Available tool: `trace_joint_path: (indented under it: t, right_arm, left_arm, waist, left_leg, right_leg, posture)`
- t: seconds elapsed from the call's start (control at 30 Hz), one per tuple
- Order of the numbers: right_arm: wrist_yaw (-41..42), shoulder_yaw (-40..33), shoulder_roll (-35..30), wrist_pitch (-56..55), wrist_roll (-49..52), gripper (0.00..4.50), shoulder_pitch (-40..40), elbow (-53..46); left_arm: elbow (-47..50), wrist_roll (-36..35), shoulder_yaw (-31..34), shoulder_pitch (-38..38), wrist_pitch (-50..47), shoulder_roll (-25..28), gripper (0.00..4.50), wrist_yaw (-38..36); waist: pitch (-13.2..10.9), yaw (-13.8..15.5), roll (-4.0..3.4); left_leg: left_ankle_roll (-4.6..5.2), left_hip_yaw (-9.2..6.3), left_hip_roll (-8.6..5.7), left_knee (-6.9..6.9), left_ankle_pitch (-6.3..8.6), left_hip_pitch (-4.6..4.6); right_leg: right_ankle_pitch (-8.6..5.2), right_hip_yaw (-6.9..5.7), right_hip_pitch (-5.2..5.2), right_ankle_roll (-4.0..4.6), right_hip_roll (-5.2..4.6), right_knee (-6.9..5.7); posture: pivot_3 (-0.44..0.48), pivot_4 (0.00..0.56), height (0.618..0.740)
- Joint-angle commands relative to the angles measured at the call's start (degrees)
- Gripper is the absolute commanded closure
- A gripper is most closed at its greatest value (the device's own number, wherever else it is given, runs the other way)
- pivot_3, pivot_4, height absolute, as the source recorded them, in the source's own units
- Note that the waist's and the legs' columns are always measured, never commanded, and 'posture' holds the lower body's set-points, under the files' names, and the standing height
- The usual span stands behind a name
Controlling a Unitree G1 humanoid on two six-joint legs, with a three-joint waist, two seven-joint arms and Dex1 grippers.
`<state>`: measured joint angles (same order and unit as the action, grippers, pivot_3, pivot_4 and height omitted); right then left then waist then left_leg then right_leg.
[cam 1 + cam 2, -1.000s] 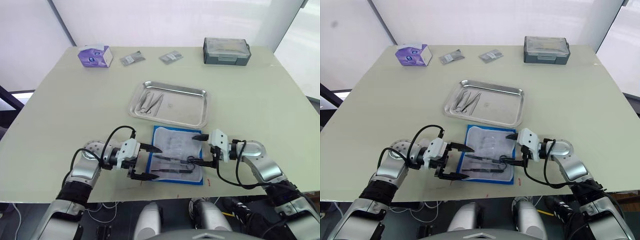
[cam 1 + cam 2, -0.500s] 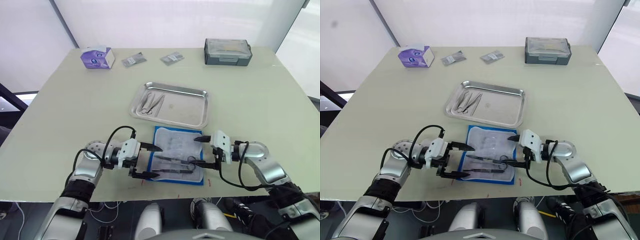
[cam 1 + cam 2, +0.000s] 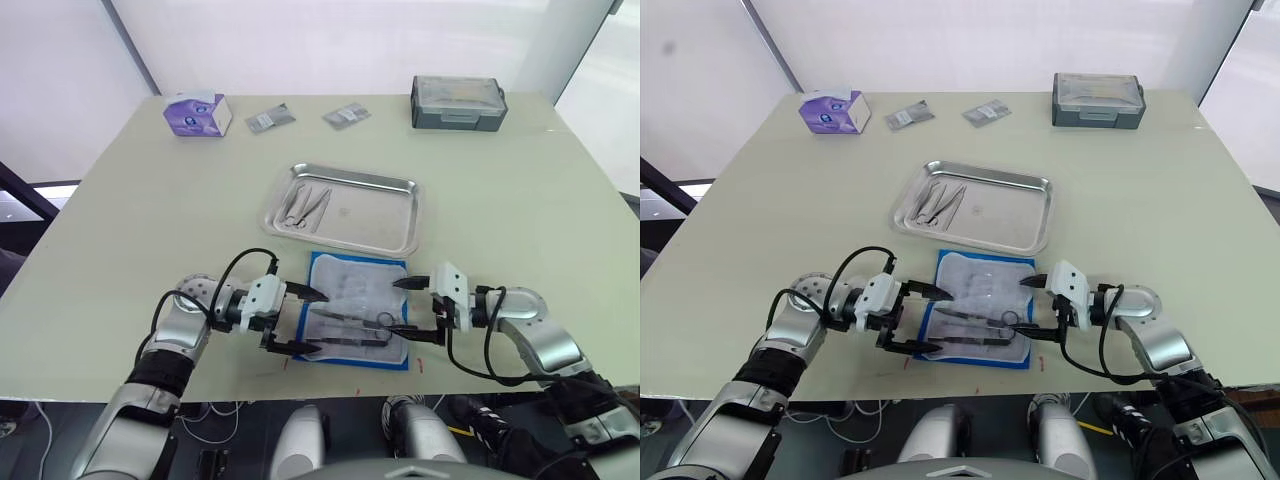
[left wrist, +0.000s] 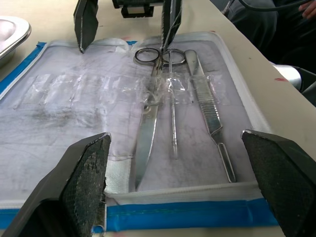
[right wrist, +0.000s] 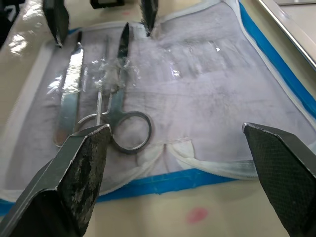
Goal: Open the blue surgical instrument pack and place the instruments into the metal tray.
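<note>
Two hands, left [image 3: 309, 322] and right [image 3: 410, 308], spread wide at opposite ends of opened blue pack [image 3: 356, 310] on table [image 3: 150, 215], right drawn back slightly. Scissors [image 4: 154, 116], probe and tweezers [image 4: 210, 116] unpicked; others already in metal tray [image 3: 375, 215].

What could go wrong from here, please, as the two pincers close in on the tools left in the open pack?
1. The scissors, probe and tweezers lie close together under clear straps, so a grasp may catch two tools or snag.
2. The left pincer and right pincer face each other, open, across the pack; reaching together, they might collide.
3. A pull against the straps could drag the soft pack towards the tray.
</note>
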<state>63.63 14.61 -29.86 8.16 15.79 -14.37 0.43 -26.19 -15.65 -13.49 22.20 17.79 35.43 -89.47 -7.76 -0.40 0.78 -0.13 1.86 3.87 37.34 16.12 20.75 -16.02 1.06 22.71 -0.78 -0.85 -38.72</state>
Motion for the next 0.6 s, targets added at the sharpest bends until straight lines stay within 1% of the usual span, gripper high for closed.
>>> trace_joint_path:
  t: [0.03, 0.17, 0.4, 0.6]
  right_arm:
    - [1.56, -4.35, -1.68, 2.19, 5.43, 0.0, -0.45, -7.37]
    - [3.96, -7.35, -6.15, 3.06, 7.52, 0.0, 1.38, -11.95]
    - [5.64, -13.2, -11.5, 3.95, 11.86, 0.0, 5.53, -17.91]
    - [5.38, -16.49, -13.86, 5.18, 14.67, 0.0, 7.97, -21.04]
  left_arm:
    - [-3.98, 4.31, -4.19, -1.36, -0.4, 0.45, 0.02, -3.03]
    - [-4.15, 4.2, -4.53, -1.49, -0.02, 0.21, 0.02, -3.03]
    - [-3.84, 3.72, -6.02, -2.29, 0.25, 1.15, 0.02, -3.03]
    - [-4.07, 3.36, -7.4, -2.02, 0.71, 1.61, 0.02, -3.03]
  waist:
    - [-0.06, -0.13, -0.09]
    - [-0.15, -0.04, -0.24]
    - [-0.18, -0.18, -0.32]
    - [-0.17, -0.26, -0.33]
  left_leg:
    - [0.0, 0.02, 0.0, 0.0, 0.0, 0.0]
    - [0.0, -0.02, -0.02, 0.0, 0.0, 0.01]
    - [0.0, -0.04, -0.09, -0.01, 0.0, 0.0]
    - [0.0, -0.04, -0.09, -0.03, 0.0, 0.0]
  right_leg:
    - [0.0, 0.02, 0.0, 0.0, 0.0, 0.0]
    - [0.0, -0.01, 0.0, -0.02, 0.0, 0.01]
    - [-0.1, 0.04, -0.01, -0.19, -0.02, 0.01]
    - [-0.12, 0.04, -0.01, -0.22, -0.01, 0.04]
  posture:
    - [0.0, 0.15, 0.731]
    - [0.0, 0.15, 0.731]
    - [0.0, 0.15, 0.731]
    - [0.0, 0.15, 0.731]
